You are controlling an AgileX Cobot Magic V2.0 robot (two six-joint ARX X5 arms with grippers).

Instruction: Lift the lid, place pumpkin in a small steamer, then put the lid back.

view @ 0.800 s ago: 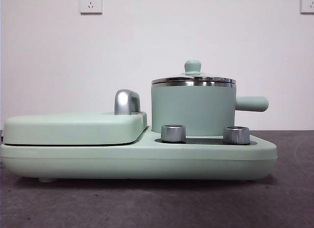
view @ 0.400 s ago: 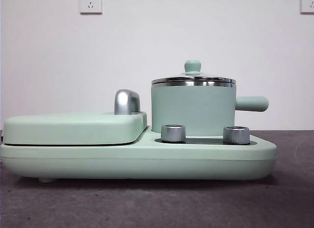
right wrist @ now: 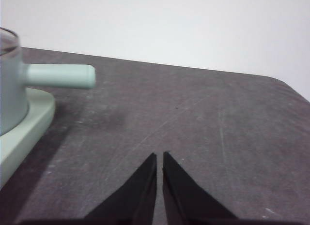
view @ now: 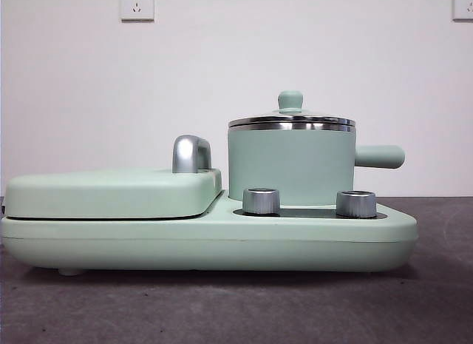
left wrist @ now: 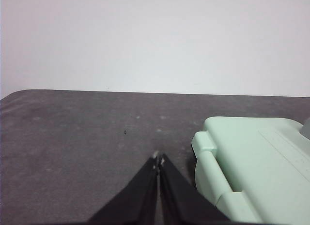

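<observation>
Mint-green enamel fills the front view: the small steamer point(view: 290, 165) stands on the right half of a long mint-green cooker base point(view: 207, 244), its stubby side handle point(view: 378, 156) sticking out to the right. The lid point(view: 291, 117) sits closed on the pot's chrome rim, its little green knob upright on top. Two chrome dials point(view: 261, 200) stand on the base just in front of the pot. On the left half lies the flat rectangular cover point(view: 111, 192) with its chrome handle point(view: 191, 153) rising at the end nearest the pot. Neither arm shows in this view, and I cannot see the pumpkin here, nor in either wrist view.

From the left wrist, the left gripper point(left wrist: 158, 161) hangs over the dark grey table point(left wrist: 87, 138), its two black jaws pressed together at the tips and holding nothing. A rounded end of the mint-green cooker point(left wrist: 247, 167) lies just beside the jaws, apart from them; I think it is the flat cover's end, though so little shows that I would not swear to it.

From the right wrist, the right gripper point(right wrist: 159, 158) also hangs over bare table, jaws all but closed with only a hairline gap, empty. The steamer's side handle point(right wrist: 60, 75) sticks out to the right from the pot at the upper left, with the pot wall point(right wrist: 9, 92) at its root and the base's edge point(right wrist: 26, 121) below it. Gripper and steamer are well apart.
</observation>
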